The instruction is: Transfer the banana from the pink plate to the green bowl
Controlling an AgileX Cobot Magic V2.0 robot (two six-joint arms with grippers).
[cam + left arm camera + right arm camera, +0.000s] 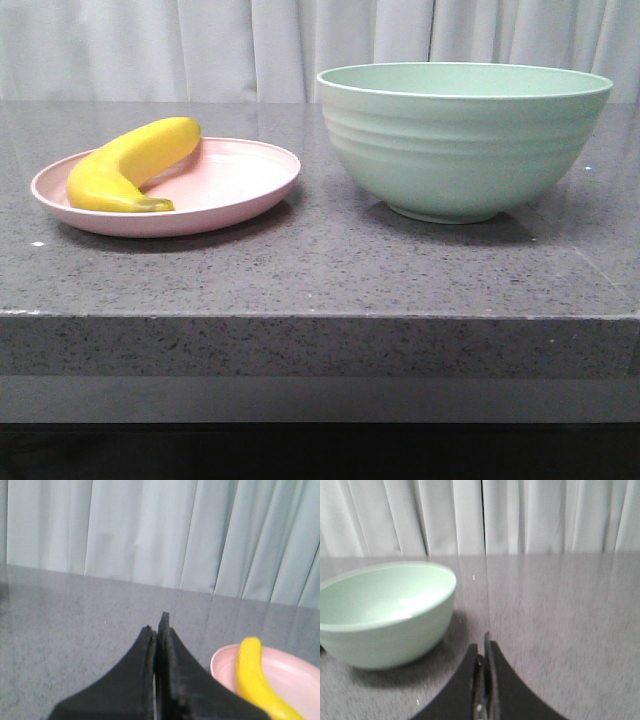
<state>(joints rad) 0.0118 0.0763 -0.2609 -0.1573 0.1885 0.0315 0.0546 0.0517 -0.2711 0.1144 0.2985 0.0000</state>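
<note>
A bright yellow banana lies on the left half of the pale pink plate, stem tip toward the front. The mint-green bowl stands to the plate's right, empty as far as its inside shows in the right wrist view. Neither arm appears in the front view. My left gripper is shut with nothing in it, above the counter to the left of the plate and banana. My right gripper is shut too, holding nothing, to the right of the bowl.
A dark speckled stone counter carries both dishes, and its front edge runs across the lower front view. A pale curtain hangs behind the counter.
</note>
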